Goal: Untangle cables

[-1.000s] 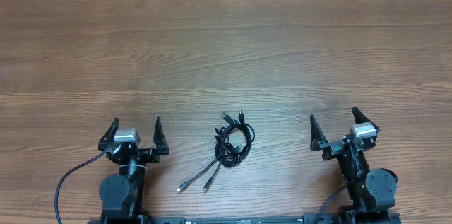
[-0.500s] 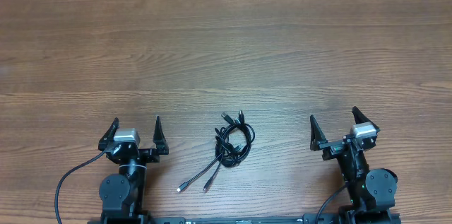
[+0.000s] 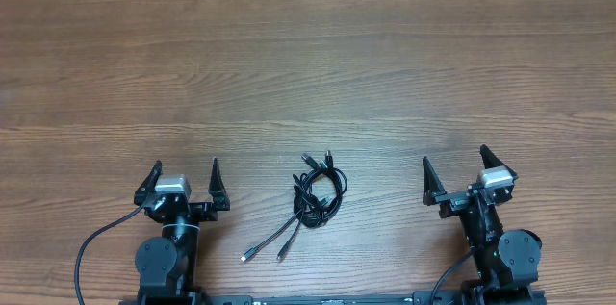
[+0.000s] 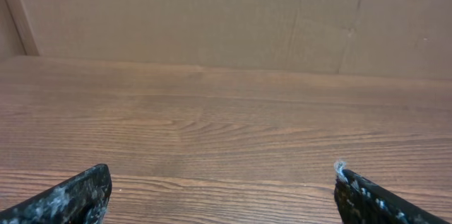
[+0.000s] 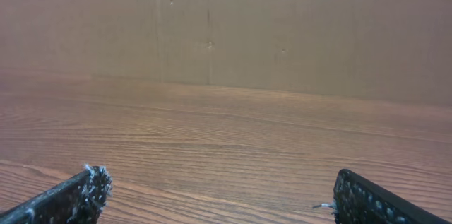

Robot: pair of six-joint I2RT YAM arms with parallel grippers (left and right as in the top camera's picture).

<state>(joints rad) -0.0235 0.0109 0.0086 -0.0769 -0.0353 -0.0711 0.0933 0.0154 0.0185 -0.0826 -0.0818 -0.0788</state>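
The cables (image 3: pixel 316 195) lie in a small tangled black bundle on the wooden table near its front middle, with plug ends pointing up at the top and two loose ends trailing down-left (image 3: pixel 262 249). My left gripper (image 3: pixel 185 172) is open and empty, to the left of the bundle. My right gripper (image 3: pixel 454 166) is open and empty, to the right of it. In the left wrist view (image 4: pixel 222 185) and the right wrist view (image 5: pixel 219 189) only the spread fingertips, bare wood and the cardboard wall show; the cables are out of view there.
The wooden table (image 3: pixel 308 64) stretches far behind the bundle. A cardboard wall (image 4: pixel 212 12) stands at the table's far edge. A thick black arm wire (image 3: pixel 96 242) loops at the left arm's base.
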